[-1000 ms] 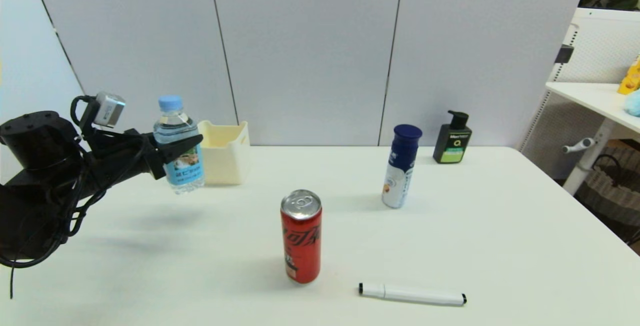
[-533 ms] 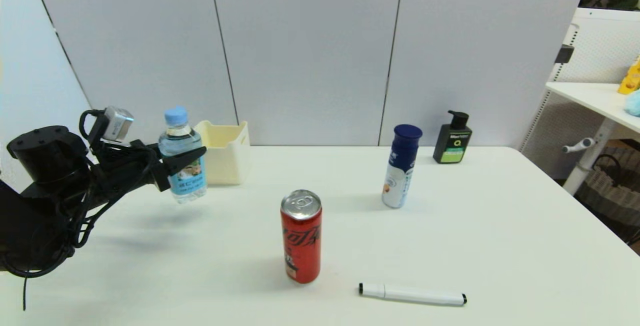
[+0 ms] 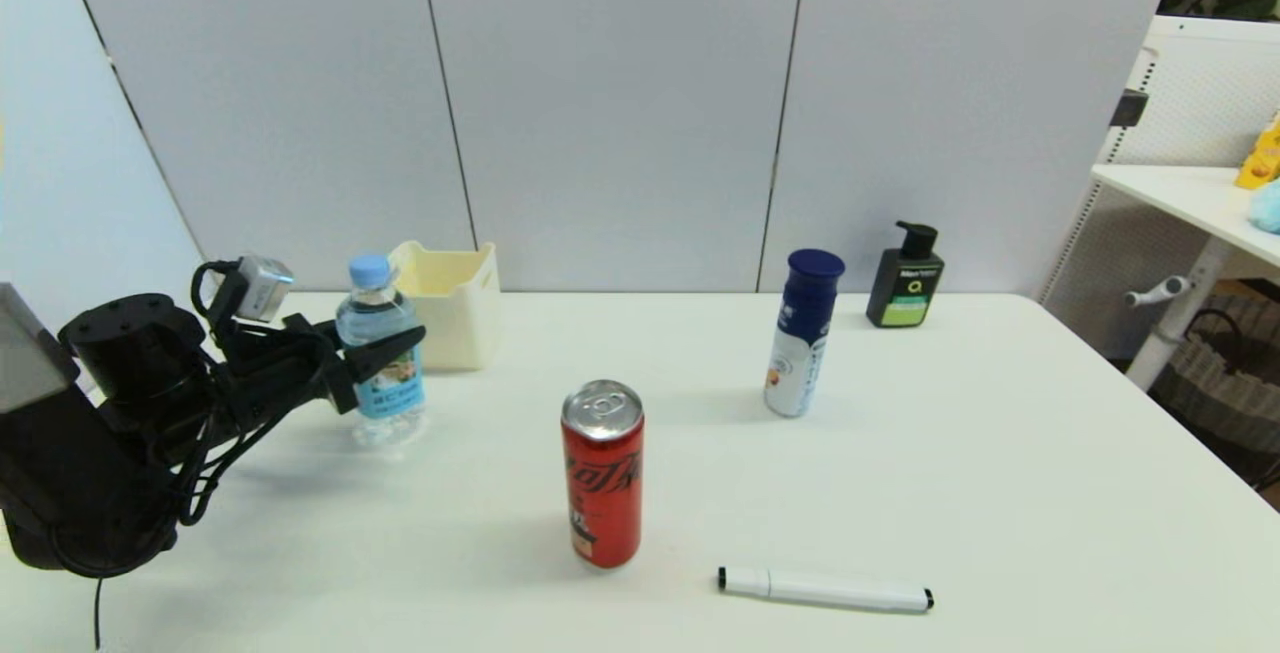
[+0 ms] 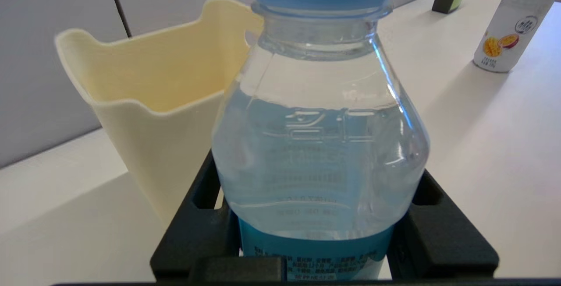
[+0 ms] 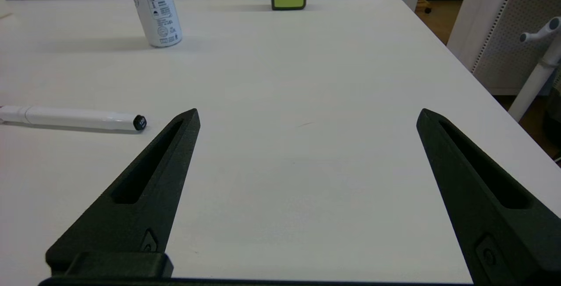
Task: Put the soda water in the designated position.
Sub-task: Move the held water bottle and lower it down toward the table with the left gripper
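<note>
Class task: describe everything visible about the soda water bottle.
The soda water is a small clear plastic bottle with a light blue cap, blue label and clear liquid. It stands upright at the table's left rear, just in front of the cream bin. The left end effector grips it around its label.

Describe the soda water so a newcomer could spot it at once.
Look at the white table, far left, just in front of the cream bin. The soda water stands upright there, clamped in the left gripper. Clear, light blue cap, unlike the red can.
</note>
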`<state>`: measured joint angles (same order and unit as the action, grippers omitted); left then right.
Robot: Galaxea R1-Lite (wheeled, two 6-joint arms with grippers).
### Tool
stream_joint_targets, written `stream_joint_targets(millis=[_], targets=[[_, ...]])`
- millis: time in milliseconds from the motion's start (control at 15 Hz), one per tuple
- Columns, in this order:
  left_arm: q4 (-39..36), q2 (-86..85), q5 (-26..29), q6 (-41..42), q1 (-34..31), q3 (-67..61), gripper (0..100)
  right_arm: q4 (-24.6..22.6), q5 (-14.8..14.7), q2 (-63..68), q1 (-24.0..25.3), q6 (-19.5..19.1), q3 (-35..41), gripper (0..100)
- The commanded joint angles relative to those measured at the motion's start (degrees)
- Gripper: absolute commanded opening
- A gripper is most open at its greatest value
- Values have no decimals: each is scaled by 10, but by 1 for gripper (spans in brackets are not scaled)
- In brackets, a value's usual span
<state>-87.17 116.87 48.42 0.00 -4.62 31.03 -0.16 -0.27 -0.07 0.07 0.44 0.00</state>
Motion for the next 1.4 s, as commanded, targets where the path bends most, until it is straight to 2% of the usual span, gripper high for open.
stream_joint_targets(millis=[67, 1267, 1333, 1400], targets=[[-15, 26, 3, 0, 7, 6, 0, 0, 1, 1, 0, 0, 0, 100], [-22, 69, -3, -13, 21, 58, 0, 0, 0, 1, 0, 0, 0, 100], [-23, 69, -3, -13, 22, 59, 100, 0, 0, 1, 0, 0, 0, 100], [-23, 70, -3, -13, 23, 59, 100, 0, 0, 1, 0, 0, 0, 100]])
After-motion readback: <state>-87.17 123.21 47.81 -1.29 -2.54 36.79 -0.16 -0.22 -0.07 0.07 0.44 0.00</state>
